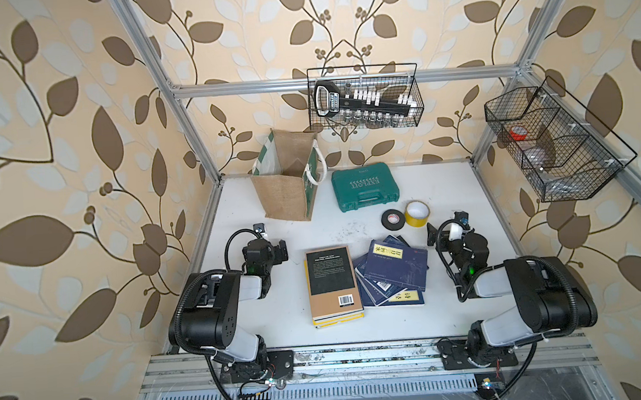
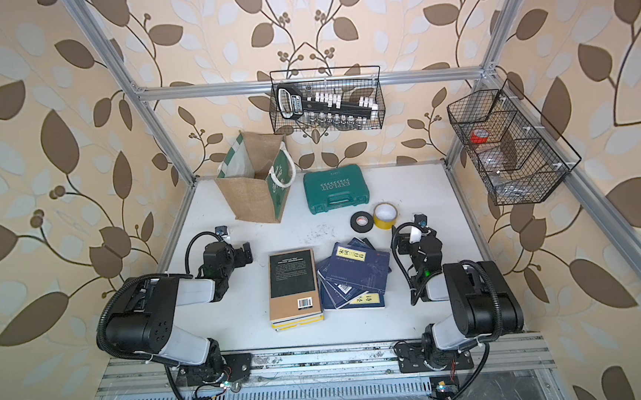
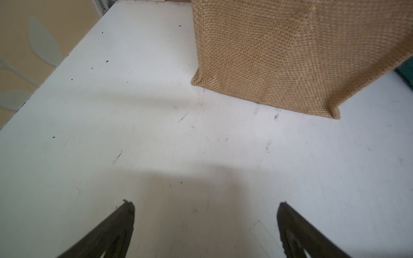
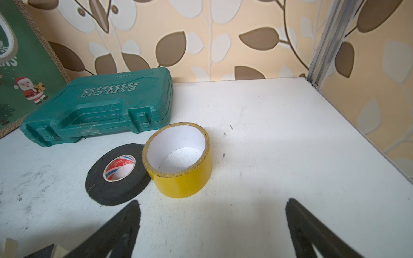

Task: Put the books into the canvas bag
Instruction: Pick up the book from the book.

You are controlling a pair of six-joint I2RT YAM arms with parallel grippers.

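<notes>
The books [image 1: 393,269] lie in the middle of the bench [image 1: 445,184]; the canvas bag [image 1: 286,195] stands upright, far left.
The left end effector [image 3: 205,204] and right end effector [image 4: 212,202] flank the books, fingers apart, empty.

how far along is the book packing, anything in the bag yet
Nothing done yet: no book shows inside the canvas bag. Nothing in hand: left gripper and right gripper are open and empty. To do: every book, the tan-and-black-topped stack and the navy pile beside it.
</notes>
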